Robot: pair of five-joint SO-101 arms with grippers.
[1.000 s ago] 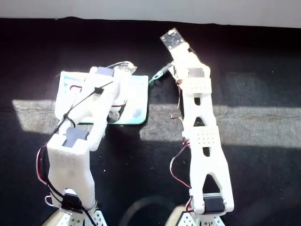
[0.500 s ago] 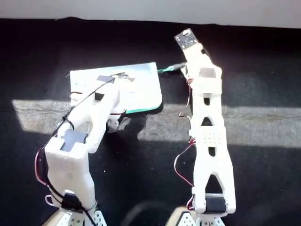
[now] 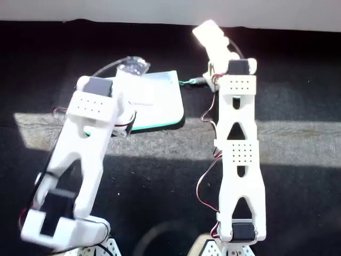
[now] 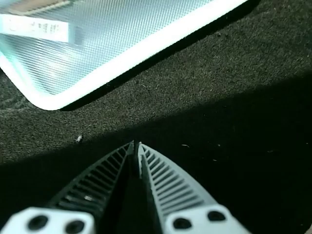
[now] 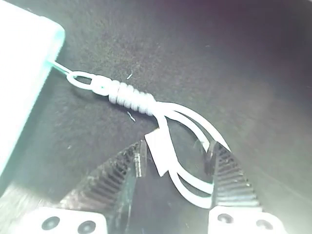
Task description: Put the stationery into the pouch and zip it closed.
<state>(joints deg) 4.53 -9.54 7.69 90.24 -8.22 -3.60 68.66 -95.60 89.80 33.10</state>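
Right wrist view | right gripper [image 5: 178,152] astride zipper cord [image 5: 129,97] | pouch [image 5: 19,58] corner

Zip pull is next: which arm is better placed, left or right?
Right, probably. The right gripper is open, with the pull cord lying with its loops between the fingers. The left gripper is shut over the black mat beside the pouch.

The tabletop [image 4: 234,97] is wearing a black, matt cloth that is looking faintly fuzzy and flecked with lint. The pouch [image 4: 122,39] is showing translucent plastic with a fine ribbed grain, and its pale border is looking smooth. The pull cord [image 5: 131,97] is gleaming like slick white string, tightly wound. The left pincer [image 4: 135,146] and the right pincer [image 5: 178,148] are showing dark, matt, ridged plastic, while the arm shells [image 3: 240,154] are looking like smooth white plastic.
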